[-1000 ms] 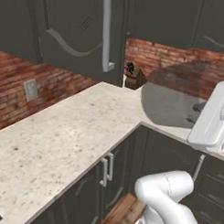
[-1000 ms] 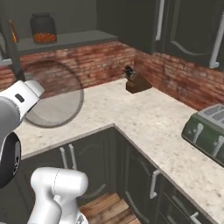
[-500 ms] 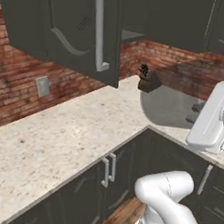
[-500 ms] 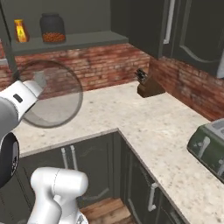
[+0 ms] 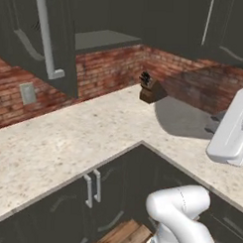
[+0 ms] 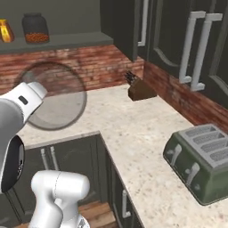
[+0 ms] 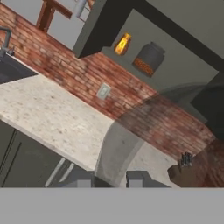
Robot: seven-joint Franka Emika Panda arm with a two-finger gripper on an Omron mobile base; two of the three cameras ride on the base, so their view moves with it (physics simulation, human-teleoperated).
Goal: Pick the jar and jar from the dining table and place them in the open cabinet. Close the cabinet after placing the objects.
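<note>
Holding the grey frosted jar (image 5: 185, 116), the pincer sits narrow on it; in the left base view the translucent jar hangs at 3 o'clock, over the table (image 5: 78, 142), just in front of the knife block (image 5: 148, 87). An open cabinet (image 5: 104, 41) shelf lies at 12 o'clock, its door (image 5: 39, 41) swung out at 10 o'clock with a silver handle.

From the right base view, the grey jar (image 6: 55, 95) floats at 9 o'clock beside the white wrist. On the cabinet shelf (image 6: 58, 42) at 11 o'clock stands the small jar (image 6: 35, 28) with orange-red contents, next to a yellow bottle (image 6: 4, 31). A green toaster (image 6: 202, 156) rests at 4 o'clock.

Through the hand view, the pincer (image 7: 109, 179) tips grip the grey jar (image 7: 127, 131) at 6 o'clock. The small jar (image 7: 148, 58) and bottle (image 7: 123, 43) stand on the shelf at 12 o'clock.
</note>
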